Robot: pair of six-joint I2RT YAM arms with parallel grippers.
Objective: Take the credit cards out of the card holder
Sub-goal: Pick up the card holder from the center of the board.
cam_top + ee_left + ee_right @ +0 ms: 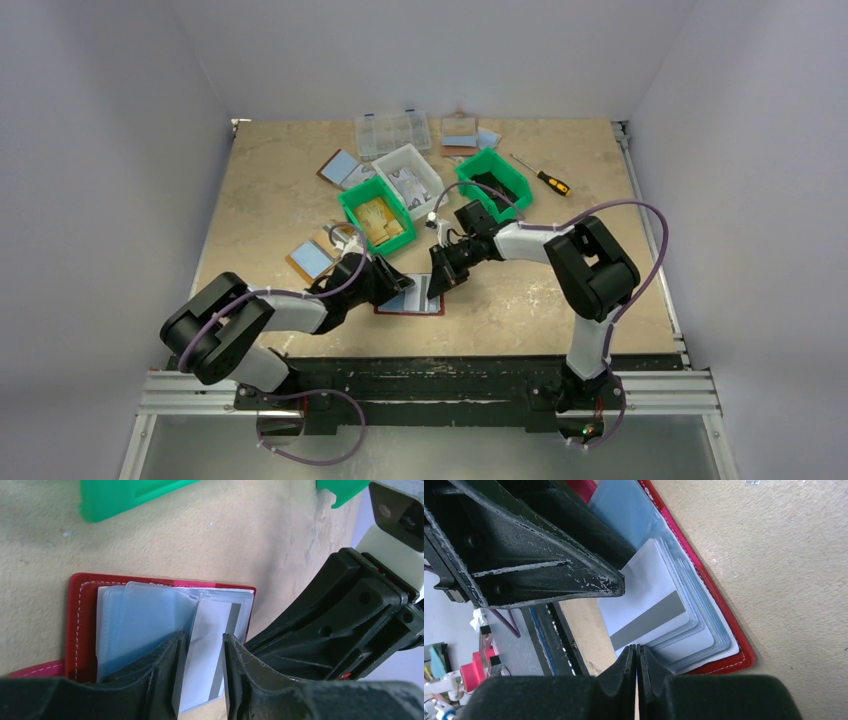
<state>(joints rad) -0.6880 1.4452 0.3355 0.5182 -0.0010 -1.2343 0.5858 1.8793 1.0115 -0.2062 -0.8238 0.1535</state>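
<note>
Straddling a white credit card [644, 592] with a grey band, the left gripper [203, 639] is held with its fingers spread, the card lying flat between and beneath them. The right gripper [636, 651] is set with its fingers pressed together at the card's near edge; whether the card is nipped cannot be told. The card is seen protruding from clear plastic sleeves [696, 630] inside the open red-rimmed card holder [79, 620]. The holder is laid flat on the tan table [270, 200] between the arms, near the front edge, with a green bin [377, 215] behind it.
</note>
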